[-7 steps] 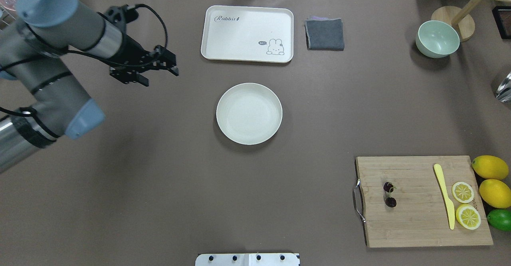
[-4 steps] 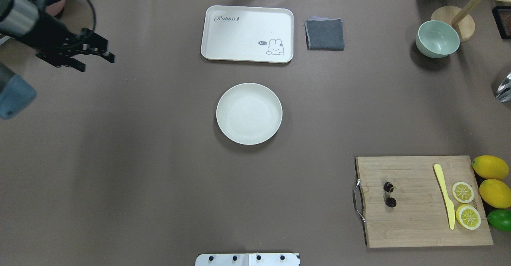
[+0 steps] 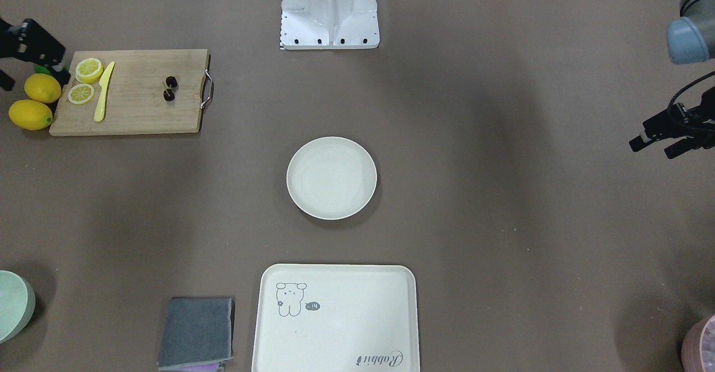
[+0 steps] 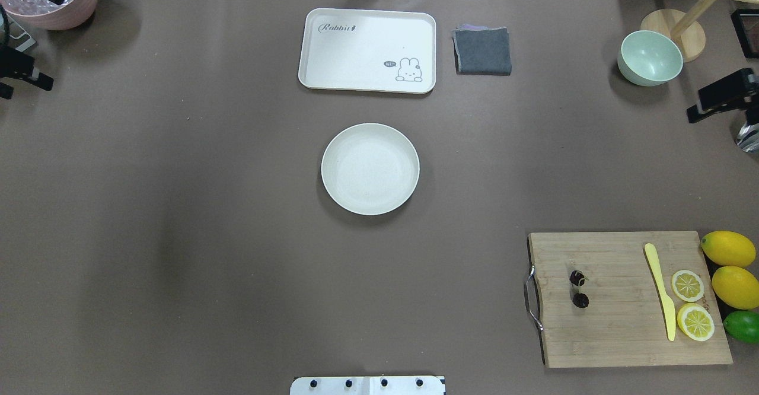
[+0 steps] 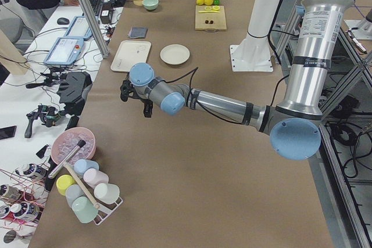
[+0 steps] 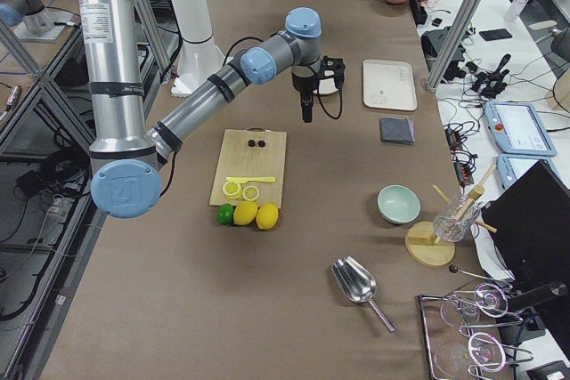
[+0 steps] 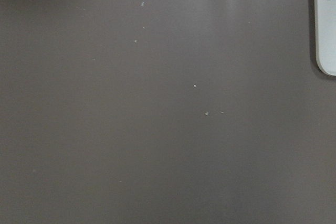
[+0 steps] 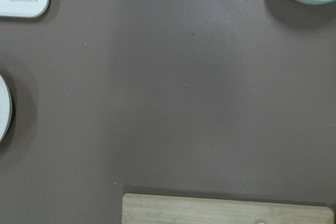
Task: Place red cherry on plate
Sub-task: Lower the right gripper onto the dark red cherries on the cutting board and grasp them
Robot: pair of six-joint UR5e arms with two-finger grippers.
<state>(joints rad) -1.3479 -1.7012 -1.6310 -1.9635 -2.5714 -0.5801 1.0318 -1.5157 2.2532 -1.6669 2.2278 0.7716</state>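
The red cherry (image 4: 578, 289), a dark pair on a thin stem, lies on the left part of the wooden board (image 4: 616, 330) at the table's near right. In the middle of the table sits the round cream plate (image 4: 370, 168), with nothing on it. My left gripper (image 3: 652, 148) hovers open at the table's left edge, far from both. At the right edge my right gripper (image 3: 31, 73) hangs open above bare table between the board and the green bowl. Neither gripper holds anything.
The board also carries a yellow knife (image 4: 661, 291) and two lemon slices (image 4: 691, 303). Whole lemons (image 4: 732, 267) and a lime (image 4: 743, 325) lie beside it. A rabbit tray (image 4: 367, 50), grey cloth (image 4: 482, 51) and green bowl (image 4: 649, 58) line the far side.
My left arm has swung away to the left, from near the tray out to the table's edge. The right gripper has come into view at the right edge.
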